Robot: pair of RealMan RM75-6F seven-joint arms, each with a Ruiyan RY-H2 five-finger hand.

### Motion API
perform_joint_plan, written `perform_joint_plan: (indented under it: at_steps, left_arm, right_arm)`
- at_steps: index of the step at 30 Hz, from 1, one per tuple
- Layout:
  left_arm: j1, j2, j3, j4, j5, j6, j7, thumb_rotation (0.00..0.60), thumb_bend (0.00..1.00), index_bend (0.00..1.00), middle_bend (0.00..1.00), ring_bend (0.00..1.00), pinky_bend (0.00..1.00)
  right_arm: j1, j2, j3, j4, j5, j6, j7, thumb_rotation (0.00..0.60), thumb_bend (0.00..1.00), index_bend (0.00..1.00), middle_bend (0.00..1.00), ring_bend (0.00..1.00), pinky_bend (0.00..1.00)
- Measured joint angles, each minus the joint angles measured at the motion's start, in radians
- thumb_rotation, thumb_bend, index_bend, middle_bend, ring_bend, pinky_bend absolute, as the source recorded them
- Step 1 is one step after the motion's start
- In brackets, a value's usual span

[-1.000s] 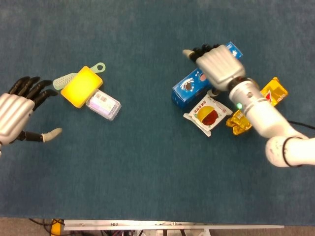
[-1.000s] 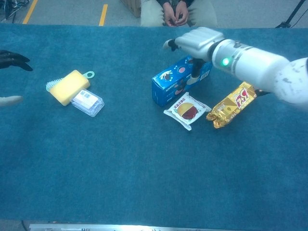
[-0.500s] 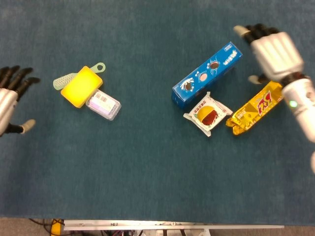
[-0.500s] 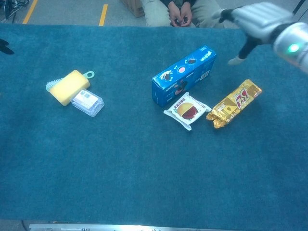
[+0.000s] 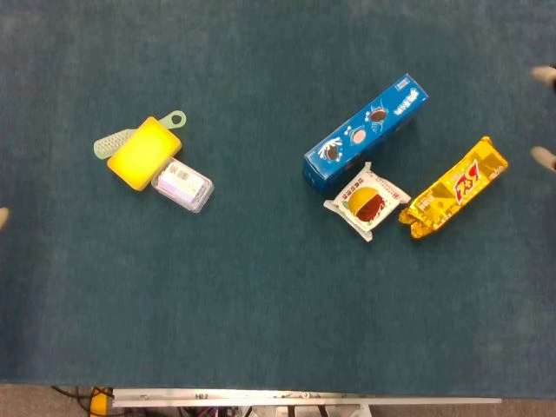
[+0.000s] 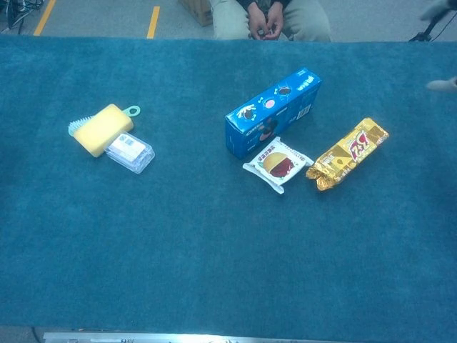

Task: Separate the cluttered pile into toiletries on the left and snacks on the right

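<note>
Looking pretty much sorted already: sponge (image 5: 144, 153), brush (image 5: 111, 143) and clear case (image 5: 182, 184) sit left, snacks right.

Only fingertip slivers of my right hand (image 5: 544, 156) and left hand (image 5: 3, 216) show at the frame edges, so can't tell how they're set. Gold bar (image 5: 454, 188) lies nearest my right, long axis diagonal, with the blue box (image 5: 366, 131) and burger packet (image 5: 367, 201) just beyond it.

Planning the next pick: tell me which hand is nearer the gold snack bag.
Right. Its fingertips show at the edge beside the gold snack bag; the left hand sits across the table.
</note>
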Motion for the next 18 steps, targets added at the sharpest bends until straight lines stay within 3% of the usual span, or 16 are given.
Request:
perform_joint_plan:
  at_steps: [12, 18]
  left_arm:
    - [0.105, -0.068, 0.013, -0.001, 0.092, 0.174, 0.008, 0.600, 0.18, 0.17, 0.10, 0.02, 0.04]
    - [0.140, -0.093, 0.032, 0.013, 0.141, 0.202, 0.006, 0.600, 0.18, 0.17, 0.10, 0.02, 0.04]
  right_arm:
    - [-0.193, 0.043, -0.067, -0.015, -0.086, 0.089, 0.049, 0.600, 0.00, 0.28, 0.31, 0.20, 0.26]
    - [-0.255, 0.063, -0.070, -0.011, -0.114, 0.107, 0.086, 0.600, 0.00, 0.28, 0.31, 0.20, 0.26]
